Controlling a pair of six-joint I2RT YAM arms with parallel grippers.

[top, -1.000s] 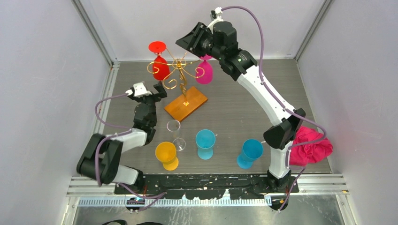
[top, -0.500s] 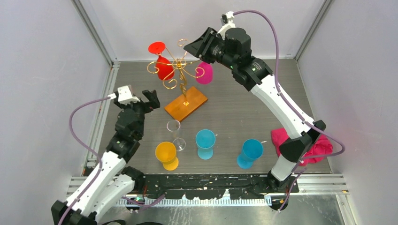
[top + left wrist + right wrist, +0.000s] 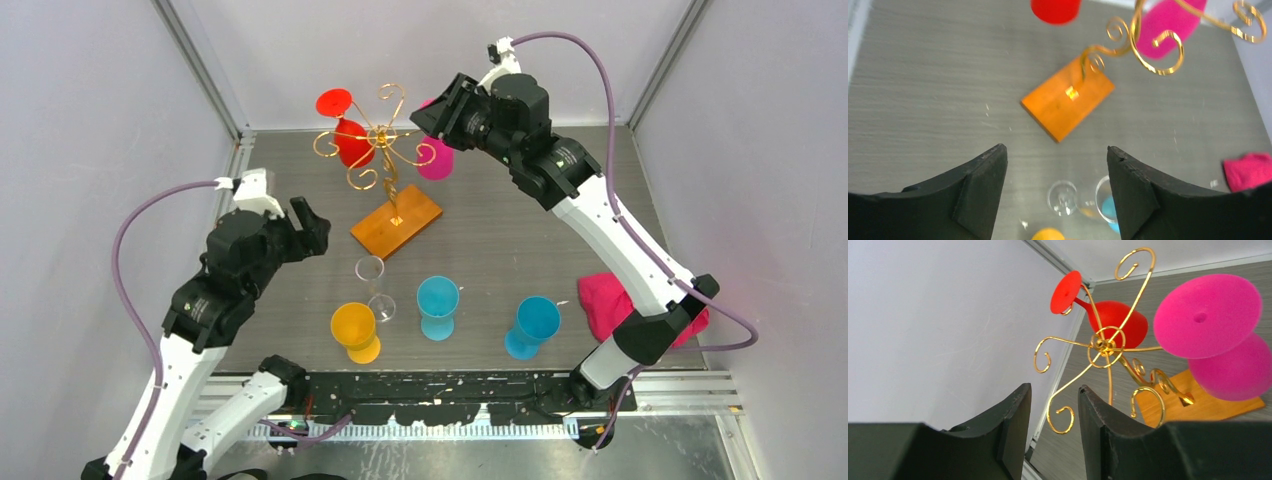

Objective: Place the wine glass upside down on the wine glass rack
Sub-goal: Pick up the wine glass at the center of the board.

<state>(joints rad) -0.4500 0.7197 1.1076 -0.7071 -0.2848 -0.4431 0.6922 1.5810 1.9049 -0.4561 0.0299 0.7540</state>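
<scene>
**Fig.** Both arms, top + wrist views. My L claw (image 3: 1055,150) is spread wide w/ nothing in it, hanging over the table (image 3: 520,230) just left of the rack (image 3: 385,150). My R claw (image 3: 1054,388) sits high at the rack's far-right side, jaws a narrow gap apart, pinching nothing. The pink glass (image 3: 1208,315) hangs foot-up on a right-hand scroll, and the red glass (image 3: 1115,320) does likewise on the far-left side. The clear glass (image 3: 372,275) is on the table just my side of the rack. The yellow glass (image 3: 354,328), teal glass (image 3: 437,298) and blue glass (image 3: 531,322) are nearer me.

**Risks (my judgement).** R claw is close to the pink glass and the thin wire. A careless move could snag a scroll, swing the glass off or tip the rack. If L goes for the clear glass, it's hard to read vs. the grey table. A misjudged close could knock it into the yellow glass just beside it.

**Views.** Only R wrist clearly shows the pink foot, which looks seated above the wire, and the gap betw. my R fingers; in the top view my arm mostly covers both. L wrist shows the L jaws empty w/ the clear glass below. Only the top view shows all four table glasses.
</scene>
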